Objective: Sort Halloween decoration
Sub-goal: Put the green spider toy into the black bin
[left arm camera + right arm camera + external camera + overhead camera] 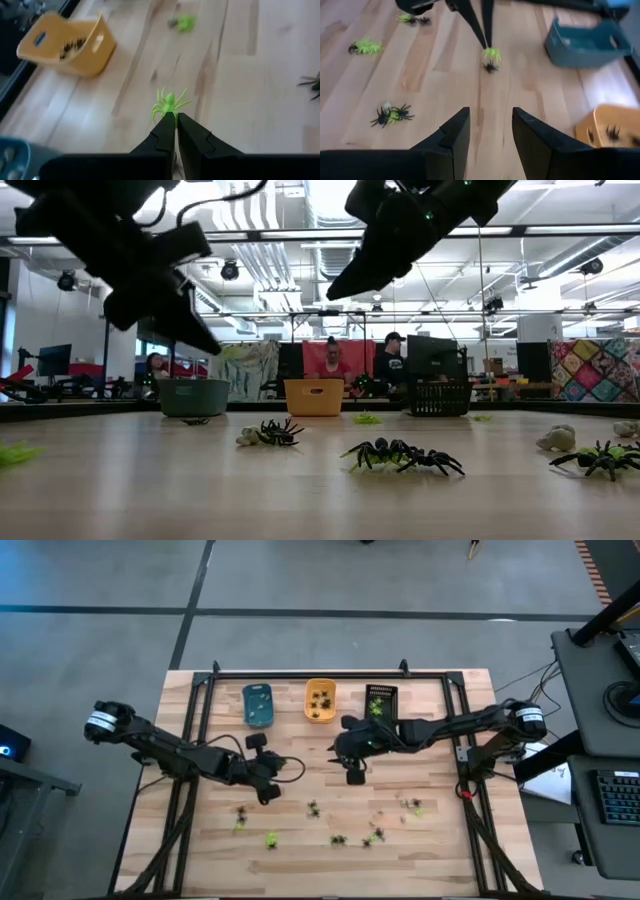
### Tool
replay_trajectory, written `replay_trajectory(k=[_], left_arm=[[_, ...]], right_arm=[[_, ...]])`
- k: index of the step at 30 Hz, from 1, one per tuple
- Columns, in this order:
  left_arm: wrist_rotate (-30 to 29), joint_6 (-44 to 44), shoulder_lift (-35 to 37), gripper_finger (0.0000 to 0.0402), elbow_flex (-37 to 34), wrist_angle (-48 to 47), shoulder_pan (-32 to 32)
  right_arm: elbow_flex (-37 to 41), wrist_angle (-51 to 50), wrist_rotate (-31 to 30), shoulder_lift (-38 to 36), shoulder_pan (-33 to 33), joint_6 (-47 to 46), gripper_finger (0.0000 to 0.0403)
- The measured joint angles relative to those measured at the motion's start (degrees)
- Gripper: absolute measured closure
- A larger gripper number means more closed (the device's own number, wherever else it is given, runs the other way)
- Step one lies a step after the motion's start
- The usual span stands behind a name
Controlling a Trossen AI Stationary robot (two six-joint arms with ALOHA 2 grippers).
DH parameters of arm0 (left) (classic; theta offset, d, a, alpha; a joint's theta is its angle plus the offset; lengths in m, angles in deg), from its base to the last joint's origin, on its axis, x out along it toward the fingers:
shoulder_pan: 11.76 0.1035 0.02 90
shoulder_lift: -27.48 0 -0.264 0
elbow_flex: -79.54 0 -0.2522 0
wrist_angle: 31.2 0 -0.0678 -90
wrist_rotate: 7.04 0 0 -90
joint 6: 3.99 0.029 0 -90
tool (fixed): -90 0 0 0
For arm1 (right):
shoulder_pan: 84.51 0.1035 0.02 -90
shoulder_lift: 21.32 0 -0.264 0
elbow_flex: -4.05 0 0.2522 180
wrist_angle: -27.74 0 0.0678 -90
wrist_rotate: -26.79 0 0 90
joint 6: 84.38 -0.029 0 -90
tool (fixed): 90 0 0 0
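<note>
Left pincer (176, 119) clenched on small yellow-green plastic spider (169, 102), lifted above wooden worktop (240, 90) centre-left. Right pincer (490, 131) released, hovering nearby. Thin leg-grip; spider could slip during carry to trays.

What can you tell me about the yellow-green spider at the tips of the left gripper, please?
The yellow-green spider is a tiny plastic-looking figure with a rounded body and thin splayed legs. It is pinched at one end between the shut fingers of the left gripper, legs spreading out beyond the tips. In the right wrist view it hangs above the wooden table, with a black toy spider just beneath it.
</note>
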Motion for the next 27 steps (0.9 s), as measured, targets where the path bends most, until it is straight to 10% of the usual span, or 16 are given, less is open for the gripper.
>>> replay_trajectory(k=[14,27], left_arm=[[5.17,24.58,-3.8,0.0401,8.09,10.15,2.47],[15.6,26.28,-6.96,0.0401,11.68,18.48,7.86]], right_arm=[[1.71,6.4,-2.57,0.04,0.36,14.63,0.0268],[1.71,6.38,-7.06,0.04,0.51,15.94,0.0268]])
